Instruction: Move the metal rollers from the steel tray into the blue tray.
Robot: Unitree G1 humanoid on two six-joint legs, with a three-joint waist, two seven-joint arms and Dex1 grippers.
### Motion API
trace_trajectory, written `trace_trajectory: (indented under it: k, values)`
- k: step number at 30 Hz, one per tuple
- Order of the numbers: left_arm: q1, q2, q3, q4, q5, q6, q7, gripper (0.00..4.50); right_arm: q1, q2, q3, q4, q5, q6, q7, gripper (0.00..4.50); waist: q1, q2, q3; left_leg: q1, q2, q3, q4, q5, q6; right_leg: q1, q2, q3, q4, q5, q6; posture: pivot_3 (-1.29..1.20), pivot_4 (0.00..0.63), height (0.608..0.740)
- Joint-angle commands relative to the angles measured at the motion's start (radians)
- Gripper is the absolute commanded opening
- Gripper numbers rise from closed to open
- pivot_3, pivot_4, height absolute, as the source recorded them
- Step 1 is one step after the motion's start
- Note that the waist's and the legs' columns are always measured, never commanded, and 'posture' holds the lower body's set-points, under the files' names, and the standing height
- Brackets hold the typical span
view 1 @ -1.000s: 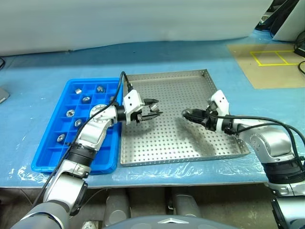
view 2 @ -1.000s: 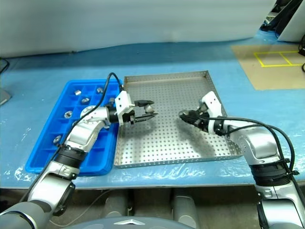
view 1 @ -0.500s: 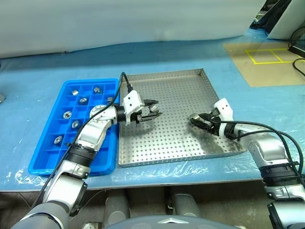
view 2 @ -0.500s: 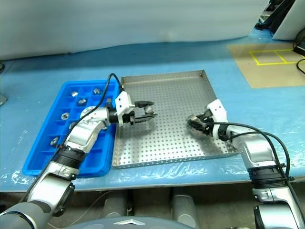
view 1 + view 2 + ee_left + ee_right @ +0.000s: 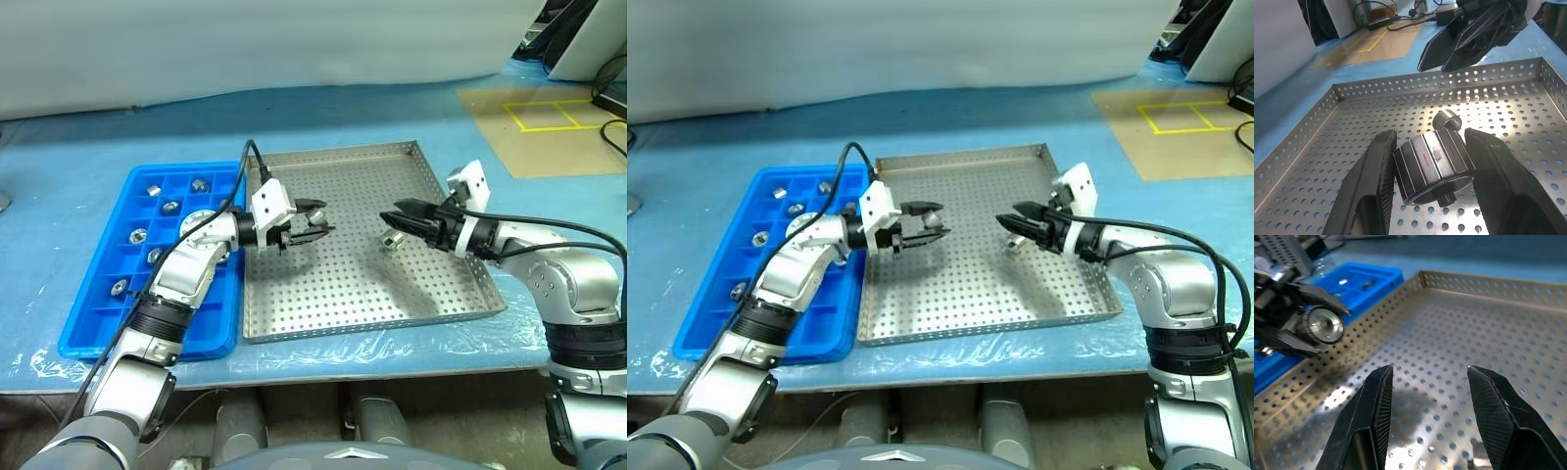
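left gripper [image 5: 1430,169] | ribbed steel roller [image 5: 1433,164] (clamped) | perforated tray [image 5: 431,166]

steel tray [image 5: 343,299]: silver, rows of small holes. blue tray [image 5: 98,333]: bright blue, square grid. metal rollers [image 5: 139,235]: shiny silver. table cover [image 5: 88,137]: light blue. Gripper fingers [image 5: 1371,196]: black.

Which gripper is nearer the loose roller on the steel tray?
Right. The right gripper, open and empty, hangs just above the loose roller. The left gripper, shut on another roller, is farther off, near the blue tray.
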Motion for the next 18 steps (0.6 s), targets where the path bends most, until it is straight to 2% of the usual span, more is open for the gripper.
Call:
trace_trajectory:
  k: [1,8,18]
  values:
    - [-0.006,0.031,0.075,-0.034,-0.029,0.021,0.042,1.88,-0.049,0.021,0.029,-0.045,0.022,0.009,0.004,2.48,-0.001,0.000,0.000,0.000,0.000,0.000,0.000,0.000,0.000,0.000,0.000,0.000,0.000,0.000,0.000,-0.18,0.150,0.740]
    - [0.070,0.106,0.167,-0.109,-0.037,0.059,0.106,1.88,-0.164,0.088,0.137,0.042,-0.012,-0.026,0.054,2.48,0.007,0.000,0.000,-0.001,0.000,0.000,0.000,0.002,-0.004,0.000,0.000,-0.001,0.000,0.000,0.000,-0.07,0.150,0.740]
    - [0.286,0.246,0.329,-0.256,-0.026,0.108,0.212,1.88,-0.313,0.202,0.279,0.258,-0.105,-0.139,0.192,2.48,0.042,0.000,0.000,-0.004,0.001,-0.002,-0.001,0.001,-0.007,-0.002,0.000,-0.004,0.000,0.000,-0.001,0.14,0.150,0.740]
